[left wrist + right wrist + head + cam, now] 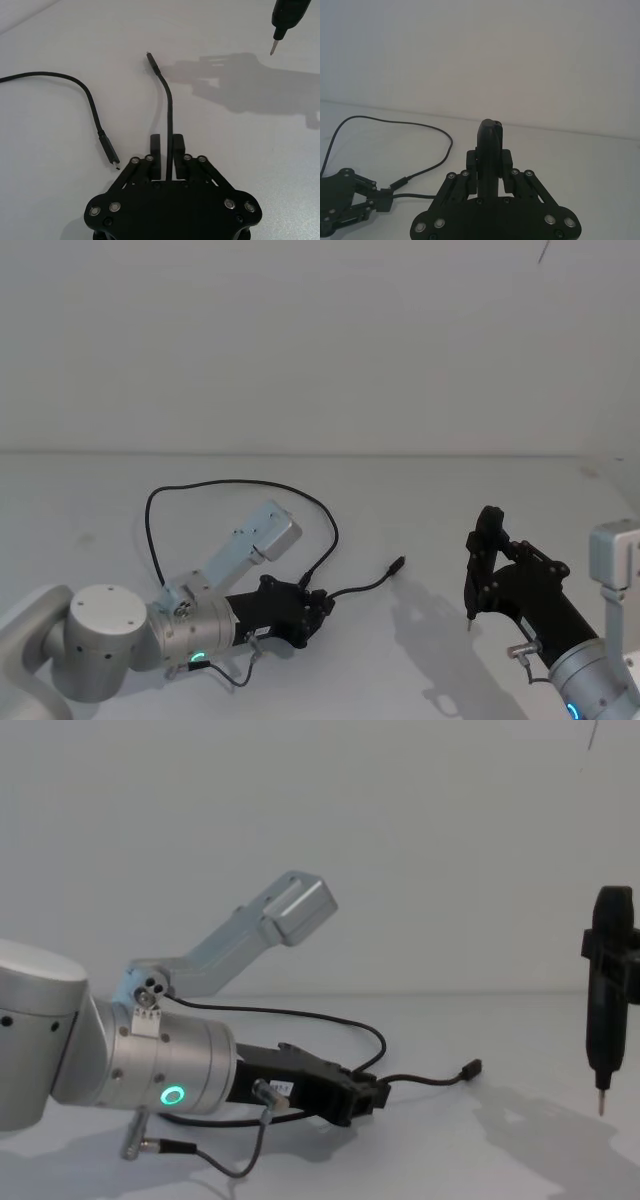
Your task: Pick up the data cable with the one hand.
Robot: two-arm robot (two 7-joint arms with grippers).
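Within the left pincer (167,143), data cable (169,102).

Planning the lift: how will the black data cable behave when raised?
Likely floppy: the thin black data cable lies in a loose loop, so it should sag. Likely light, being thin; the left gripper is closing on it near one plug.

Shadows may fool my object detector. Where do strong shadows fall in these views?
Head view: the right gripper and its pointed tool cast a soft grey shadow on the table, between them and the cable between the left gripper's fingers. Left wrist view: same shadow, broad, beyond the cable's plug. Chest view: fainter, under the tool.
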